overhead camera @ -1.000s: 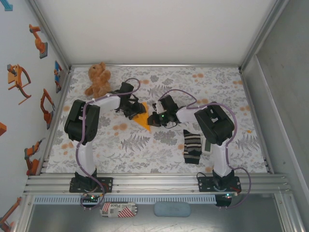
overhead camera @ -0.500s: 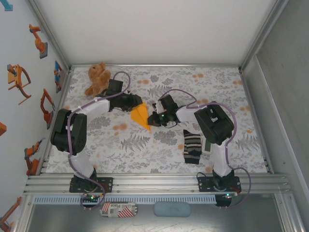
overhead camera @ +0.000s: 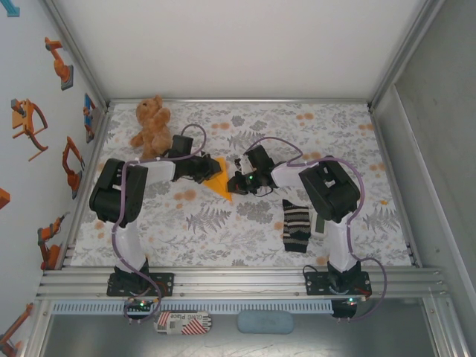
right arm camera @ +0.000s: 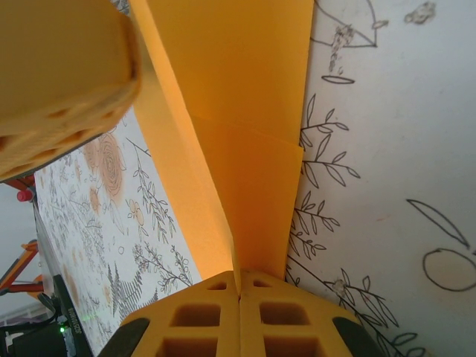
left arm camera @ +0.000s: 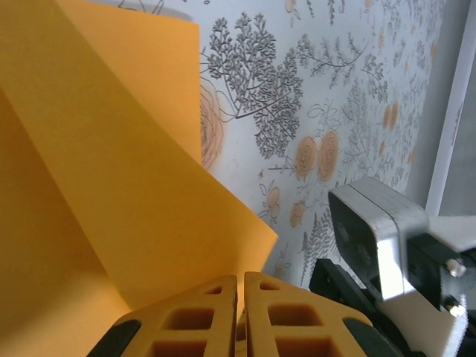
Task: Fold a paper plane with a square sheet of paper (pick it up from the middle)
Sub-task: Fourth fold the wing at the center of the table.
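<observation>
Closing fast, the left gripper [overhead camera: 213, 169] has gone from half open a second ago to a tight pinch, and its elbow has swung out to 8 o'clock and partly back. The right arm has not budged.

Both claws are on the orange paper sheet [overhead camera: 220, 186] now. From overhead it sits just left of the table's [overhead camera: 223, 230] middle, a partly folded wedge with its tip pointing to 5 o'clock. The left gripper has it at the 11 o'clock corner, the right gripper [overhead camera: 235, 181] at the 3 o'clock edge.

On the left wrist camera, the fingers [left arm camera: 201, 316] are nearly together with the sheet's edge running down between them. On the right wrist camera, the jaws are pressed flat together and a fold of the paper [right arm camera: 238, 111] disappears into the seam; a left finger [right arm camera: 59, 74] looms at 10 o'clock.

The teddy bear [overhead camera: 151, 123] sits at 10 o'clock of the paper and the striped sock [overhead camera: 297, 225] lies at 4 o'clock, both well apart from it.
</observation>
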### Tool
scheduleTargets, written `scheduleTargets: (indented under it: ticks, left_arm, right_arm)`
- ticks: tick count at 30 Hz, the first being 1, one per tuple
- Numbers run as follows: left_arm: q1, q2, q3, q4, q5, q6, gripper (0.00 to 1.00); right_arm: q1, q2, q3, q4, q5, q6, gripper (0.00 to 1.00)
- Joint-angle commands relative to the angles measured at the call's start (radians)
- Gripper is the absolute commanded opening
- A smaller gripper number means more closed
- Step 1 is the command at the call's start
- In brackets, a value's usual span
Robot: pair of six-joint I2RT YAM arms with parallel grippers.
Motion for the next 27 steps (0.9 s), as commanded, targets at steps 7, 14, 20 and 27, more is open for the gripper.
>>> scheduleTargets:
  ticks: [7, 14, 20, 27]
  left_arm:
    - [0.000, 0.041, 0.010, 0.028, 0.022, -0.006, 0.10]
    - [0.001, 0.055, 0.009, 0.018, 0.008, -0.005, 0.08]
    - [0.004, 0.061, 0.002, 0.030, 0.004, -0.015, 0.08]
    - [0.004, 0.065, -0.002, 0.034, -0.004, -0.018, 0.08]
  right_arm:
    - [0.002, 0.091, -0.027, -0.107, 0.101, -0.029, 0.05]
    - [0.001, 0.090, -0.027, -0.110, 0.099, -0.030, 0.05]
    - [-0.001, 0.094, -0.028, -0.113, 0.092, -0.028, 0.05]
    - [-0.004, 0.088, -0.030, -0.115, 0.086, -0.026, 0.08]
